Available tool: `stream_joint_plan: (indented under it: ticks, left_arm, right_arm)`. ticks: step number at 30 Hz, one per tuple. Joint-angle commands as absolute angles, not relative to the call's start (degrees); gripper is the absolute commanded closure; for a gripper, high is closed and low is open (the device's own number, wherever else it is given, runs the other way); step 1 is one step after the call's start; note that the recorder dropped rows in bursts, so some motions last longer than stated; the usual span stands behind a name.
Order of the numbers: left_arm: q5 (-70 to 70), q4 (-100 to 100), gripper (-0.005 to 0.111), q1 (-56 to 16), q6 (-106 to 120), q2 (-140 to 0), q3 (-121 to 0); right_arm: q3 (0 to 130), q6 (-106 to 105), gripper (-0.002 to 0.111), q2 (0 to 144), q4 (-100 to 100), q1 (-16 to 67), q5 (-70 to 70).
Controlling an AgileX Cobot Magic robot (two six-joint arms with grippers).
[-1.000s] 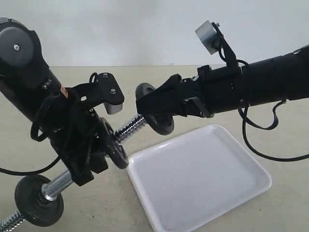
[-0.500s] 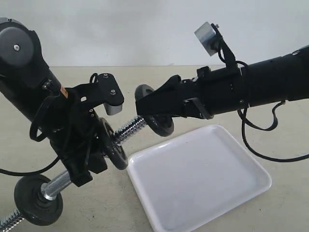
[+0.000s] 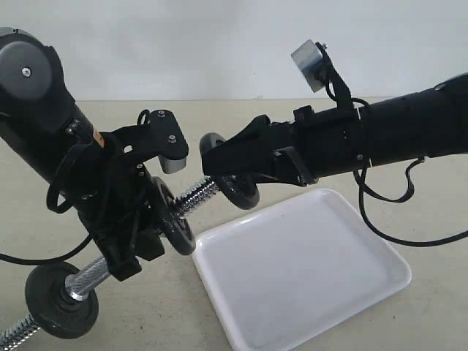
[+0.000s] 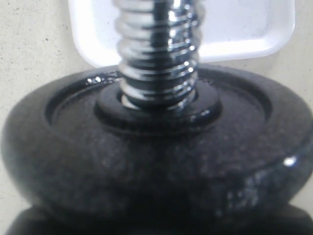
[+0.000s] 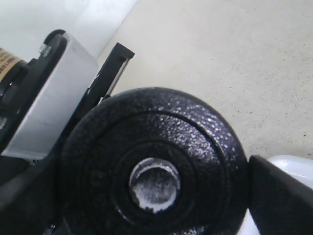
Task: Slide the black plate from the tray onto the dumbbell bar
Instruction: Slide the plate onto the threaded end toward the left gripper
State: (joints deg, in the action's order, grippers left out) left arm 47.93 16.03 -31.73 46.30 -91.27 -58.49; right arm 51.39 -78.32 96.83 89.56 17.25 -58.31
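Note:
My right gripper [image 3: 232,174] is shut on the black plate [image 3: 235,184], holding it by its rim on edge, above the table and left of the tray [image 3: 307,267]. In the right wrist view the plate [image 5: 195,142] fills the frame between the fingers [image 5: 281,196], and the silvery bar tip [image 5: 154,185] shows in its central hole. My left gripper [image 3: 126,257] is shut on the dumbbell bar [image 3: 191,194], which tilts up toward the plate. A second black disc [image 3: 174,223] [image 4: 156,171] sits on the thread [image 4: 159,54] just above the left gripper. A third disc [image 3: 61,300] is at the bar's low end.
The white tray holds nothing and lies at the lower right on the beige table [image 3: 424,219]. A corner of the tray [image 4: 244,29] shows behind the thread in the left wrist view. The left arm's grey camera block [image 5: 49,105] is close beside the held plate.
My right gripper has held the black plate nearly still at the bar's threaded end. The left arm and bar have barely moved.

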Motion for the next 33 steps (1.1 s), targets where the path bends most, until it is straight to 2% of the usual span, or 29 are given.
stream_joint_plan:
  ticks: [1, 10, 21, 33]
  left_arm:
    - [47.6, 19.09, 0.102, -32.03, 47.91, -90.05, -60.23]
    - [46.15, 19.21, 0.102, -32.03, 48.05, -93.46, -60.12]
    - [46.12, 20.57, 0.102, -32.03, 48.93, -93.45, -60.12]
    - [45.73, 20.57, 0.102, -32.03, 49.41, -93.45, -60.12]
  right_arm:
    - [52.09, -77.61, 0.108, 96.69, 92.12, 17.1, -54.84]
    - [51.97, -74.79, 0.108, 96.92, 87.99, 17.1, -50.99]
    - [51.97, -78.55, 0.108, 105.61, 95.12, 17.34, -58.13]
    - [51.97, -79.62, 0.108, 108.11, 96.09, 17.34, -58.21]
